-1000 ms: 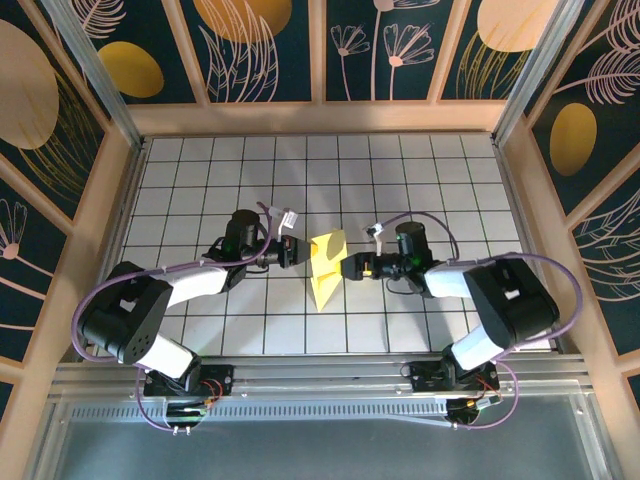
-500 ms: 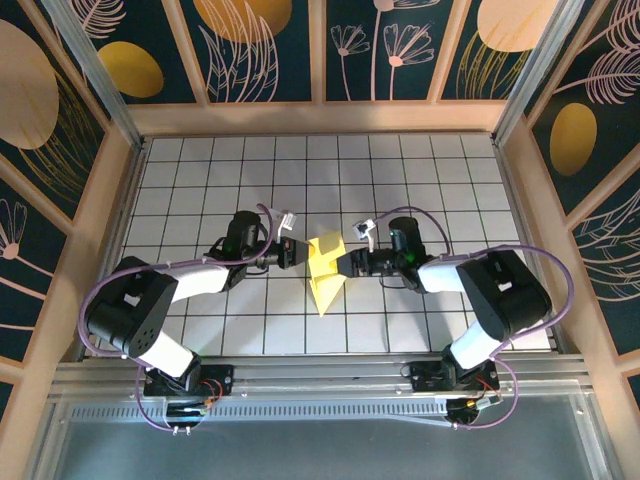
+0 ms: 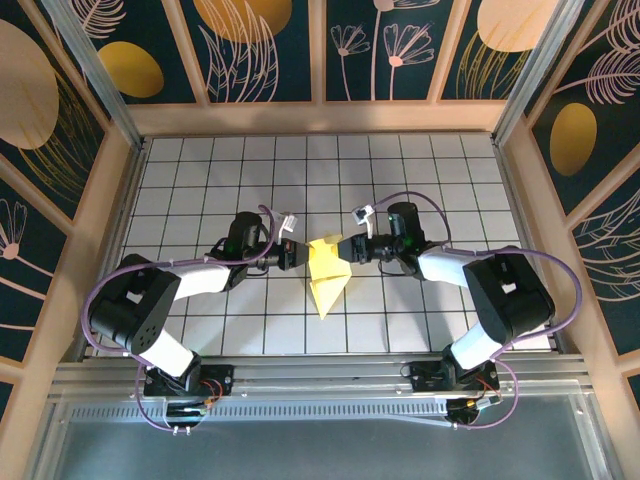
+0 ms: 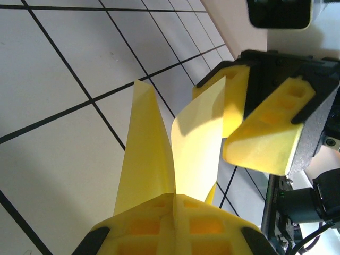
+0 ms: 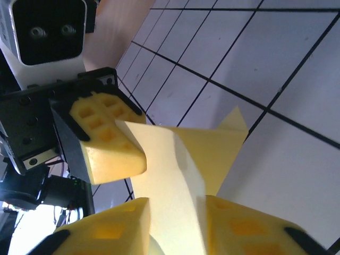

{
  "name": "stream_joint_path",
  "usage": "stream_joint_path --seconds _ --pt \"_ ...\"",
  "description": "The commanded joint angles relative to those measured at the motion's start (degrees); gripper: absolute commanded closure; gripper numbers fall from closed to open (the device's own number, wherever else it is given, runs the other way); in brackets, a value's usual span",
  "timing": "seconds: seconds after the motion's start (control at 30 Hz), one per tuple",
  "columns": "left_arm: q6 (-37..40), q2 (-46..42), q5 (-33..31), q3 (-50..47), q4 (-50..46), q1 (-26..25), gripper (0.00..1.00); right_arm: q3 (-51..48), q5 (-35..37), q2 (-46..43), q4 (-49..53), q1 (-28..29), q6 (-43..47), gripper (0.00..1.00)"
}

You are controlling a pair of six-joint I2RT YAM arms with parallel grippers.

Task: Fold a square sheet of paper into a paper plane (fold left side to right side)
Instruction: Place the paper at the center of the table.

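White-gridded counter (image 3: 200, 170), centre: yellow paper (image 3: 328, 278) creased to a point, not yet a finished dart. Left claw (image 3: 299, 254) clamped on it; right claw (image 3: 346, 250) straddles a raised flap, grip uncertain. Left-to-right fold apparently outstanding.

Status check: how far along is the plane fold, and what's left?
Done: the paper is already creased into a pointed, layered shape, not a flat square. In hand: the left end effector is shut on one edge; the right end effector has its jaws apart around a raised flap. Left: likely closing on that flap, folding it across and pressing it flat.
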State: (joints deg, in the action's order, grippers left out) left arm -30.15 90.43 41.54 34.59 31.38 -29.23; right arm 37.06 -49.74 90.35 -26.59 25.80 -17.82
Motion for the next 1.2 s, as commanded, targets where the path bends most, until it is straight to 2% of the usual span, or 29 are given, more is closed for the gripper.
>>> stream_joint_path --seconds 0.0,0.13,0.2,0.3,0.4,0.67,0.8,0.93,1.17 --pt "1.9 0.7 0.4 -0.7 -0.2 0.2 1.00 2.0 1.1 1.0 2.0 -0.4 0.9 0.80" --pt "2.3 -0.6 -1.9 -1.0 -1.0 0.3 0.91 2.1 2.8 1.8 3.6 -0.4 0.8 0.94" --pt "2.9 -1.5 -3.7 -1.0 -2.5 0.3 0.76 2.2 3.2 2.5 4.0 -0.4 0.2 0.99" --pt "3.8 -3.7 -8.1 -1.3 -5.2 0.4 0.58 2.4 4.5 3.0 4.4 -0.3 -1.3 1.00" --pt "4.6 -7.3 -13.6 -2.4 -7.7 0.4 0.50 3.2 5.9 3.9 5.9 -0.1 -2.9 1.00" --pt "7.7 -19.0 -26.2 -3.3 -19.5 -1.2 0.45 7.2 11.3 5.1 14.7 0.2 -7.1 1.00" --pt "8.0 -23.7 -32.6 -1.8 -26.4 -6.2 0.45 8.4 13.1 4.9 18.5 0.2 -10.2 1.00" --pt "5.1 -25.7 -35.4 -0.7 -29.8 -11.2 0.44 9.3 14.5 5.4 21.9 0.3 -11.8 1.00" --pt "2.0 -23.2 -43.5 1.7 -34.2 -22.1 0.44 8.8 15.6 5.4 22.7 0.4 -14.3 1.00"
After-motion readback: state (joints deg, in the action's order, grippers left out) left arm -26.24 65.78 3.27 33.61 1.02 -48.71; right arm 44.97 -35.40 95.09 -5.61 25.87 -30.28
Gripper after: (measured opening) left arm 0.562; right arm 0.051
